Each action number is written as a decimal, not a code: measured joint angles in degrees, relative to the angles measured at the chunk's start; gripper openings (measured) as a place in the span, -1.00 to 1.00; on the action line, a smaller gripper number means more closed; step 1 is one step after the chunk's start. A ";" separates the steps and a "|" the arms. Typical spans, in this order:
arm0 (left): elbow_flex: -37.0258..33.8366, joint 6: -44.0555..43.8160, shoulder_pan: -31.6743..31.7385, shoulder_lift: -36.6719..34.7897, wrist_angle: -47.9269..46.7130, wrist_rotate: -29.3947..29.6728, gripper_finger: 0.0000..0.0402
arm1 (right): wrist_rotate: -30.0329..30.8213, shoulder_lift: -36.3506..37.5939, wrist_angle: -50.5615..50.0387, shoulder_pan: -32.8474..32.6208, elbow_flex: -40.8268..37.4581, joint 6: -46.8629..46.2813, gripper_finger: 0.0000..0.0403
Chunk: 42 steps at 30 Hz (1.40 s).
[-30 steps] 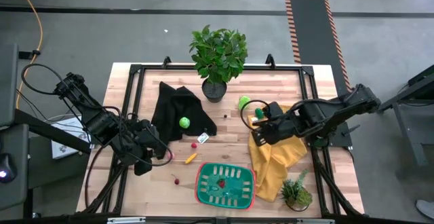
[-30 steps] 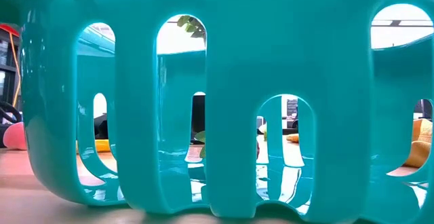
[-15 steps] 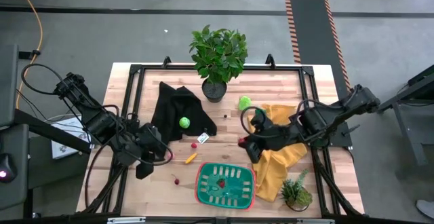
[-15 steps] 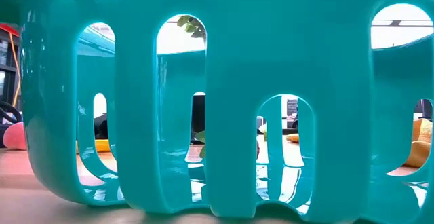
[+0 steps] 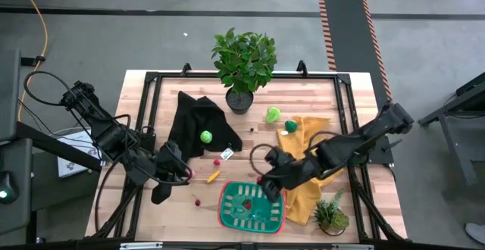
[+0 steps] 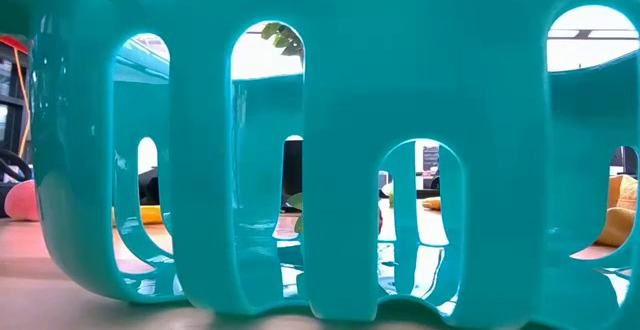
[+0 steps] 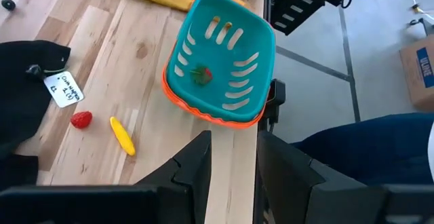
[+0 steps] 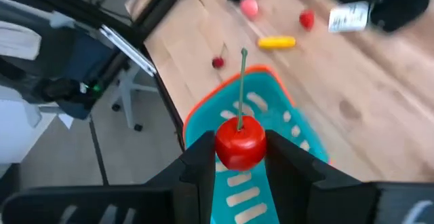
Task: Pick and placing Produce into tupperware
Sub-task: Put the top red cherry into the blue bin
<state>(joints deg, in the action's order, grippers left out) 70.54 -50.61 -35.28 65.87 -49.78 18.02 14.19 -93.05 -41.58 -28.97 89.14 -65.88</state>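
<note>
The green tray with a red rim (image 5: 224,204) lies near the table's front edge; in the wrist views it looks teal with an orange rim (image 7: 203,112). A small red-and-green piece (image 7: 200,75) lies on its base. My right gripper (image 5: 264,182) is over the tray's far right corner, shut on a red cherry (image 8: 240,142) with a green stem. My left gripper (image 5: 176,176) is open and empty, left of the tray. A yellow piece (image 5: 214,176), a pink bit (image 5: 189,173) and a small cherry (image 5: 196,201) lie on the wood. A lime ball (image 5: 206,136) rests on the black cloth. My right gripper pinches the cherry's round red body (image 8: 224,149) between its two fingers, one on each side. The stem (image 8: 242,81) sticks straight out ahead of the fingers. The cherry is lifted clear, above the tray's rim (image 8: 203,115).
A potted plant (image 5: 244,64) stands at the far edge, a small plant (image 5: 331,216) at the near right. A yellow cloth (image 5: 307,189) lies under my right arm, with a lime ball (image 5: 273,114) and a dark green piece (image 5: 289,126) beyond it. The tray's slotted wall (image 6: 320,150) fills the low view.
My right gripper has gone from over the yellow cloth toward the table's left and near edge, carrying the cherry, and now hangs over the tray's far right corner.
</note>
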 joint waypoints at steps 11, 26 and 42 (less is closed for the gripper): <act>0.00 0.00 0.02 0.00 -0.10 -0.92 -0.45 | -6.66 -6.31 0.45 -0.09 -0.04 -7.83 -0.53; 0.00 -0.02 -0.01 0.00 -3.14 -2.06 -0.45 | -6.64 -6.65 -0.53 -1.84 -0.07 -17.70 -0.53; 0.00 -0.02 -0.01 0.00 -3.16 -2.64 -0.45 | 0.52 -6.75 -10.33 -3.87 7.62 -20.07 -0.53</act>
<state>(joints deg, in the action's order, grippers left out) 70.54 -50.63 -35.29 65.87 -52.95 15.38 14.72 -99.80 -51.91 -32.84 96.77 -85.94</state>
